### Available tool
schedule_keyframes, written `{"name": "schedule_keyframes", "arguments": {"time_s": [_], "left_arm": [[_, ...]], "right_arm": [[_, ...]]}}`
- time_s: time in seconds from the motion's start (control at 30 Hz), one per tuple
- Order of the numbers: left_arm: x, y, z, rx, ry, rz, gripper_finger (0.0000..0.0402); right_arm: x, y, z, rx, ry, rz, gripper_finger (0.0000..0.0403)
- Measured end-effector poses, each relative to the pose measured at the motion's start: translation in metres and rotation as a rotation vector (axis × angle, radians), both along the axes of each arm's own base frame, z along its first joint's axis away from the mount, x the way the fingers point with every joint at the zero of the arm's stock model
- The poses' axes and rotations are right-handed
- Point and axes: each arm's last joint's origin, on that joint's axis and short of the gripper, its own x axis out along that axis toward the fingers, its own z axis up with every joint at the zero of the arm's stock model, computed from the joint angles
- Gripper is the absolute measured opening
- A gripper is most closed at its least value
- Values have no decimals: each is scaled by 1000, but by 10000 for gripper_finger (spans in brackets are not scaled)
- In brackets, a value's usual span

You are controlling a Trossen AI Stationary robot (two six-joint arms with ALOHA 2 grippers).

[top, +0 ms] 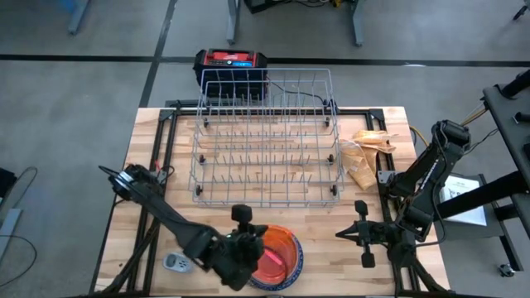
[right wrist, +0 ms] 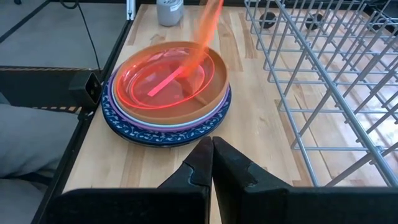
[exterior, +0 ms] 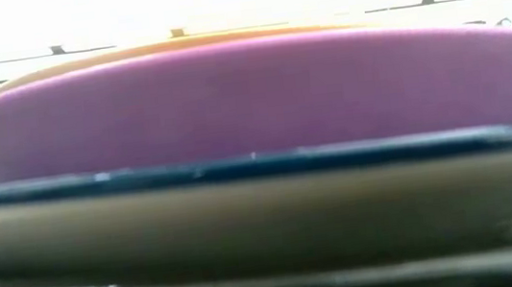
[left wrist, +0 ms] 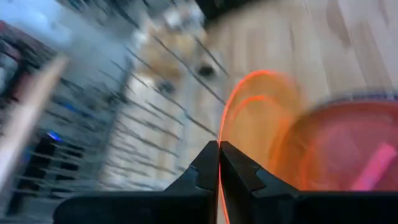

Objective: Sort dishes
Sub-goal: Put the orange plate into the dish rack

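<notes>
A stack of round plates [right wrist: 168, 93] sits at the table's near edge: blue speckled at the bottom [right wrist: 124, 127], then purple, white and brown [right wrist: 214, 93], with a translucent pink plate [right wrist: 158, 84] on top. The low view shows only the stack's side [exterior: 251, 96], close up. My left gripper [top: 251, 242] is over the stack's left side, shut on a translucent orange plate [left wrist: 249, 87]. The plate also shows tilted above the stack in the right wrist view [right wrist: 205, 31]. My right gripper [top: 341, 234] is shut and empty, right of the stack. My left gripper pinches the orange plate's thin rim [left wrist: 220, 127] between its two fingers. The plate stands steeply on edge above the pink plate and the stack. I cannot tell whether its lower edge [right wrist: 189, 62] rests on the pink plate.
A wire dish rack [top: 265, 141] fills the table's far middle. A red and black box [top: 230, 62] stands behind it. Crumpled brown paper [top: 368, 153] lies right of the rack. A small grey-white device [top: 175, 263] lies left of the stack.
</notes>
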Motion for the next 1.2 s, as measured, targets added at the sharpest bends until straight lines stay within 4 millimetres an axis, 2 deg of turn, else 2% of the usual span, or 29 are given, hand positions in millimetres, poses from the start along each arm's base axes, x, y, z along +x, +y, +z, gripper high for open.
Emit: {"name": "schedule_keyframes", "arguments": {"time_s": [0.2,0.3,0.47,0.73,0.9,1.0,1.2], "left_arm": [[-16,-8,40,124,-59,-14,0],[-25,-5,59,183,-68,7,0],[-35,5,77,269,-8,14,0],[-51,36,116,402,9,92,0],[-52,56,134,439,34,108,0],[-54,73,145,444,39,137,0],[-62,121,164,446,54,244,0]], "right_arm": [[0,0,0,-4,2,0,0],[0,0,0,-4,2,1,0],[0,0,0,-5,1,1,0],[0,0,0,-8,1,2,0],[0,0,0,-8,1,2,0],[0,0,0,-8,1,1,0],[0,-1,0,-16,-12,-12,0]]}}
